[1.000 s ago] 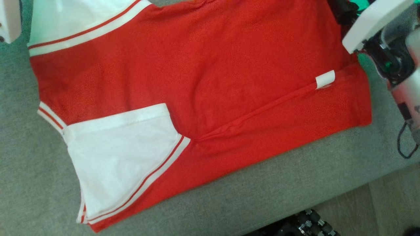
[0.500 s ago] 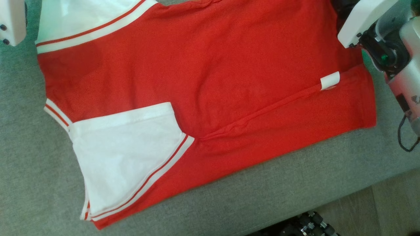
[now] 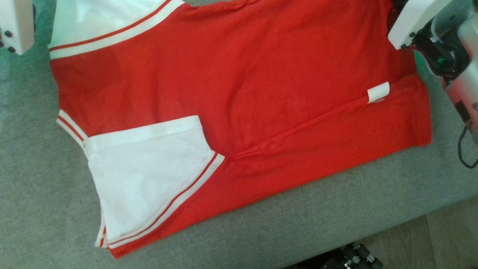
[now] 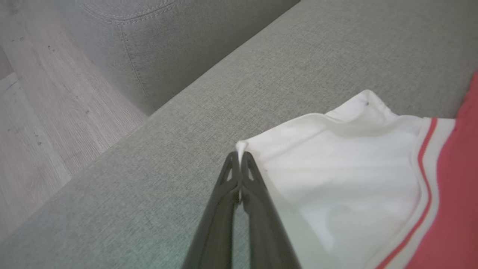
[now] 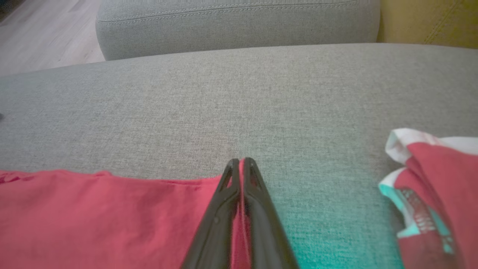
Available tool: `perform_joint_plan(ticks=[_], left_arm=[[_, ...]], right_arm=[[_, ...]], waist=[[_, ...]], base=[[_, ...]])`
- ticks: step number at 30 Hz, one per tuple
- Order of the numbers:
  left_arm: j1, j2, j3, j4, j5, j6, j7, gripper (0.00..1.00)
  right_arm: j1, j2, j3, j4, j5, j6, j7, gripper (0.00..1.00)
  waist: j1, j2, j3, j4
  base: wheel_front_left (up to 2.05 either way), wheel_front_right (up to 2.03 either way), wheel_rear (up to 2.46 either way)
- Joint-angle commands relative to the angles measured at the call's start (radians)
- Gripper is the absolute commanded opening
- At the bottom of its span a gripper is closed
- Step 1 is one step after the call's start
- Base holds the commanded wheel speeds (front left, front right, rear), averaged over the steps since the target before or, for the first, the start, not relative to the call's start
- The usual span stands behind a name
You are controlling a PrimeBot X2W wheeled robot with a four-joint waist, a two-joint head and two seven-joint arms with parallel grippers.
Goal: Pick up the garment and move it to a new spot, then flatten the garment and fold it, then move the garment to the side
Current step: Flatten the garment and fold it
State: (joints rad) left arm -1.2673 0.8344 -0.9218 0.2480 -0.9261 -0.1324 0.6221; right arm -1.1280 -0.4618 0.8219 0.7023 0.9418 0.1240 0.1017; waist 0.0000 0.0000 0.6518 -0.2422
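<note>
A red garment [image 3: 239, 86] lies spread mostly flat on a grey sofa seat [image 3: 336, 209], taking up most of the cushion in the head view. It is a short-sleeved top. One white sleeve [image 3: 149, 175], edged with a thin red stripe between white bands, is folded in over the red body. A second white panel with the same stripe sits at the garment's far corner. A raised seam crosses the red cloth, and a small white tag [image 3: 378, 92] sits on that seam near the hem.

The left gripper [image 4: 239, 157] has its two dark fingers pinched together on a white corner of the garment, and a tip of cloth pokes out between them. The right gripper [image 5: 241, 162] is likewise clamped on the garment's red edge, with red cloth showing between its fingers.

Beyond the garment, the woven grey seat runs to a grey back cushion [image 5: 239, 26]. A mustard-yellow cushion [image 5: 429, 18] lies past the garment's hem end. A second crumpled garment [image 5: 433, 186], red, white and teal, lies on the seat near the red garment but apart from it. A pale wooden floor [image 3: 440, 239] shows beside the seat.
</note>
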Motion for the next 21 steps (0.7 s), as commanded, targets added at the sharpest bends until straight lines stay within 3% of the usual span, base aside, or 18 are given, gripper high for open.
perform_joint_plan(ticks=[1,6,14,21], left_arm=[[-0.056,0.042,0.043,-0.025,-0.003,0.002,-0.013,0.0],[-0.082,0.049,0.022,-0.049,0.018,0.002,-0.092,0.0],[-0.141,0.035,0.013,-0.02,0.058,0.002,-0.324,0.0],[-0.126,0.03,-0.03,-0.023,0.007,0.002,-0.452,0.0]], right_arm=[[-0.007,-0.024,0.0,-0.01,0.006,0.007,-0.017,0.0],[-0.029,-0.03,0.001,-0.001,0.024,0.007,-0.056,0.0],[-0.03,-0.06,-0.009,-0.018,0.092,0.007,-0.121,0.0],[0.022,-0.111,-0.001,-0.047,0.143,0.007,-0.169,0.0]], waist=[[0.0,0.0,0.0,0.001],[0.0,0.0,0.001,0.002],[0.0,0.0,-0.025,0.014],[0.0,0.0,-0.084,0.045]], base=[[0.0,0.0,0.0],[0.0,0.0,0.0],[0.0,0.0,0.0],[0.0,0.0,0.0]])
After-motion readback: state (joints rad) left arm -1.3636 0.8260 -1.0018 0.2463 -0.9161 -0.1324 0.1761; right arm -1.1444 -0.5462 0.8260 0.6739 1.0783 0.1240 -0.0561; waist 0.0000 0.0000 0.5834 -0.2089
